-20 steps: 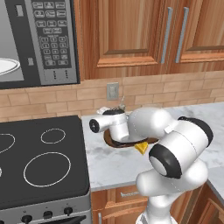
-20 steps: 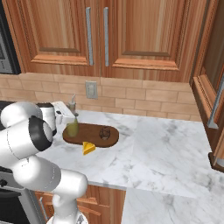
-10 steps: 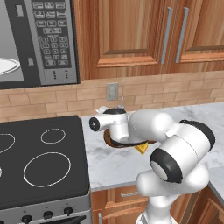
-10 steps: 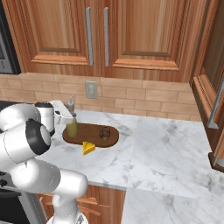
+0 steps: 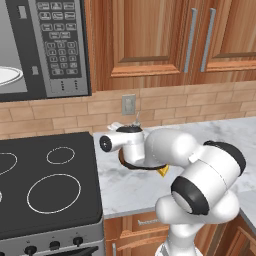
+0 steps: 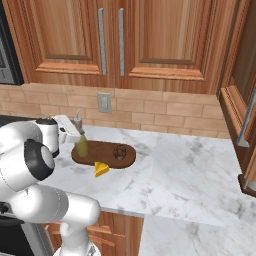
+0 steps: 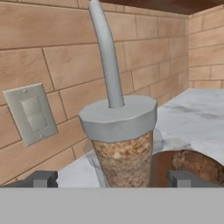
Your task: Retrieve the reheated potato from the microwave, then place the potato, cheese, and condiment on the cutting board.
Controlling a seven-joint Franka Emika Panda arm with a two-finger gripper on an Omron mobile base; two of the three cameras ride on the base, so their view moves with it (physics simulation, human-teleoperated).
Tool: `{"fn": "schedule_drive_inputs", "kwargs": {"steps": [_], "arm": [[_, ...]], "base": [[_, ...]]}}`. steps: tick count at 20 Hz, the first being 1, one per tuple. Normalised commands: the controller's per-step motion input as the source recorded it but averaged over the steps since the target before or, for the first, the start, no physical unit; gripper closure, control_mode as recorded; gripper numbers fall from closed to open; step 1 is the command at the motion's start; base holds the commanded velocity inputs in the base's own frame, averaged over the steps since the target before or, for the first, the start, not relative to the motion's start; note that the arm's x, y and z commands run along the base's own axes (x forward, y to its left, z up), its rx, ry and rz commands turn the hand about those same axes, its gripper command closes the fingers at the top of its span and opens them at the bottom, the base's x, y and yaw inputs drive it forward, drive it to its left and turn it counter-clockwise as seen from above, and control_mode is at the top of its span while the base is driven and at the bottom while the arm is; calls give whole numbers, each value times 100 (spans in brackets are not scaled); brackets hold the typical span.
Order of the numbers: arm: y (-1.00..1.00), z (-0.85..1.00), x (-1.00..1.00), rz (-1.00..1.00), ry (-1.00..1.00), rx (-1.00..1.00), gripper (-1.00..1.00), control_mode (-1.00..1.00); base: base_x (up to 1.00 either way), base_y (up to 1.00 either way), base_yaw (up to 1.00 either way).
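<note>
Arm folded low, gripper [image 7: 112,179] level at condiment [image 6: 82,145] neck, jaws wide, gripping nothing. Hand view: potato [image 7: 197,165] lower right; right base view: cheese [image 6: 101,169] probably off cutting board [image 6: 125,160].

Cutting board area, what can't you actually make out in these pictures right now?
- Cutting board, left base view: mostly behind the arm; the cheese shows just a corner.
- Condiment, hand view: bottom hidden behind the gripper's own grey body, so its footing is unseen.
- Potato, hand view: cut by the right edge.
- Microwave, left base view: interior cropped at the left edge.
</note>
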Motion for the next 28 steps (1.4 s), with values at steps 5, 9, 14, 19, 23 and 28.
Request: {"fn": "schedule_drive_inputs", "kwargs": {"steps": [5, 9, 14, 19, 23, 28], "arm": [[0, 0, 5, -2, 0, 0, -100, -100], [0, 0, -3, -1, 0, 0, -100, -100], [6, -1, -18, -5, -1, 0, -100, -100], [0, 0, -9, -7, -1, 0, -100, -100], [0, 0, -9, -8, -1, 0, -100, -100], [3, 6, -31, -7, -1, 0, -100, -100]], "base": [[0, 0, 0], [0, 0, 0], [0, 0, 0], [0, 0, 0], [0, 0, 0], [0, 0, 0]]}}
